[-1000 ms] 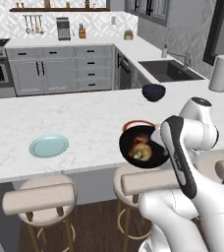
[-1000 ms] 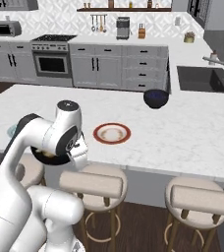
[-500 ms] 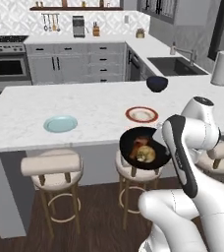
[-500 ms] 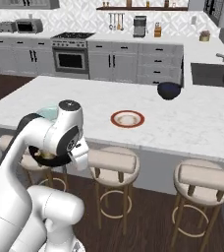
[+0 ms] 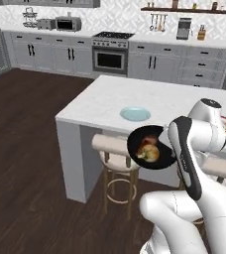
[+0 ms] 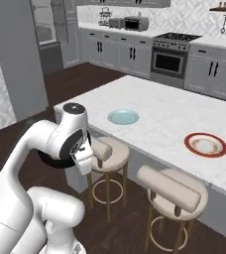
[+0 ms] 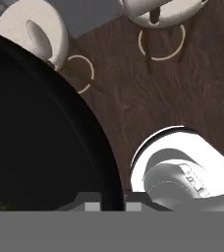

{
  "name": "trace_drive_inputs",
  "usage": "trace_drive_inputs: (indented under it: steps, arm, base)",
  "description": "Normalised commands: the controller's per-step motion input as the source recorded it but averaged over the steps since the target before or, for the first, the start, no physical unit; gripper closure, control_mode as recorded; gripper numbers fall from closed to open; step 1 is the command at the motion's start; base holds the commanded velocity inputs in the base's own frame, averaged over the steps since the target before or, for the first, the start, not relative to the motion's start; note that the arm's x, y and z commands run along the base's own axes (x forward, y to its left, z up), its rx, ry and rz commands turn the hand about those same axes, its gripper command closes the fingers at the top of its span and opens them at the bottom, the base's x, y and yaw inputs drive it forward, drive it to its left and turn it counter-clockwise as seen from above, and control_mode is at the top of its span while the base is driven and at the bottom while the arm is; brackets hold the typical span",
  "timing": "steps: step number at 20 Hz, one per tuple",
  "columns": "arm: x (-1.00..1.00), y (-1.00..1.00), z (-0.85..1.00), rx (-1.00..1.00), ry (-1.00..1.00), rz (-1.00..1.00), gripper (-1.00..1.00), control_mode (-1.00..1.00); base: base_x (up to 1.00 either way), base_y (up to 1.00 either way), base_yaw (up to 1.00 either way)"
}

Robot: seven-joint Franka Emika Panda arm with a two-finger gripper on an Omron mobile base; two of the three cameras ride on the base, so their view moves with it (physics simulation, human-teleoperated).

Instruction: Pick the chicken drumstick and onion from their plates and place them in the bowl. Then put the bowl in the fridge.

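Glossy dark navy-black round bowl (image 5: 151,147) held in air off white marble tabletop (image 5: 100,101) edge, above beige round stools (image 5: 116,147) and dark wood floor (image 5: 30,163). Fingers (image 7: 93,205) clamped on bowl rim. Reddish-brown drumstick (image 5: 146,142) and yellowish-tan round onion (image 5: 149,154) inside bowl, touching. Plain light blue plate (image 5: 135,113) and red-orange-rimmed white plate (image 6: 206,145) on tabletop, well apart.
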Motion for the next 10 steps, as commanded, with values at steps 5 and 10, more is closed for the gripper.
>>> trace_drive_inputs:
  steps: [5, 10]
  arm:
    - [0.00, 0.00, 0.00, 0.00, 0.00, 0.00, 1.00, 1.00]
    - [0.00, 0.00, 0.00, 0.00, 0.00, 0.00, 1.00, 1.00]
  base:
    - [0.52, 0.55, 0.62]
    - [1.00, 0.99, 0.05]
